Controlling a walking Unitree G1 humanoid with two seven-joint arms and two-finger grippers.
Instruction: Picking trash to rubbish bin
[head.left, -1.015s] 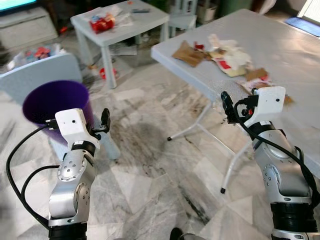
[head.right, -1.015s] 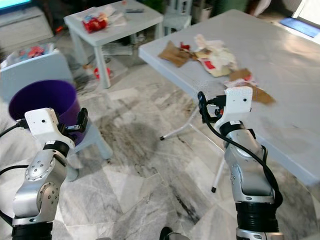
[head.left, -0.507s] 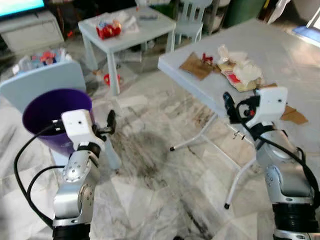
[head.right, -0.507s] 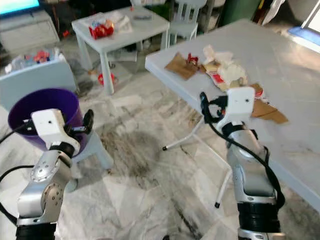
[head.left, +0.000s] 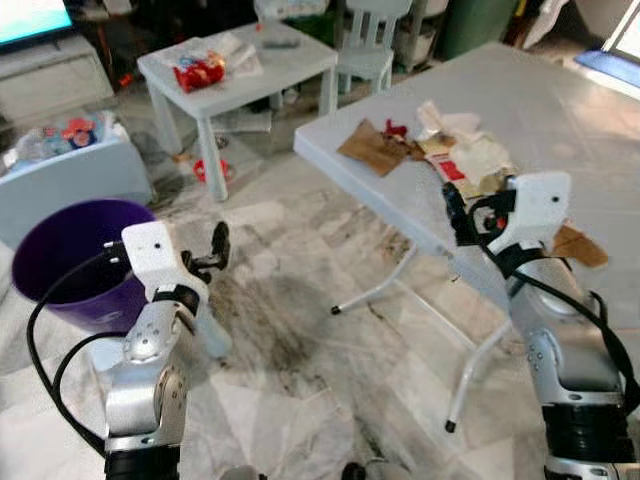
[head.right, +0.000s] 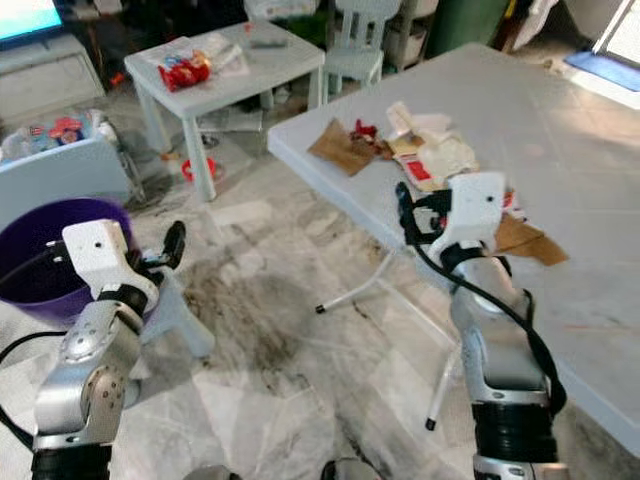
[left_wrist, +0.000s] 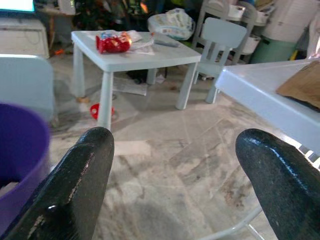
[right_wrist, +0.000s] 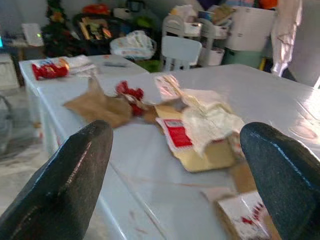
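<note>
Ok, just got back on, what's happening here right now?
The robot stands by the big table, both grippers open and holding nothing. The right gripper is raised at the table edge, facing the pile of trash: brown paper, wrappers and cardboard. The left gripper hangs over the floor beside the purple bin. Some trash is already in the bin.
</note>
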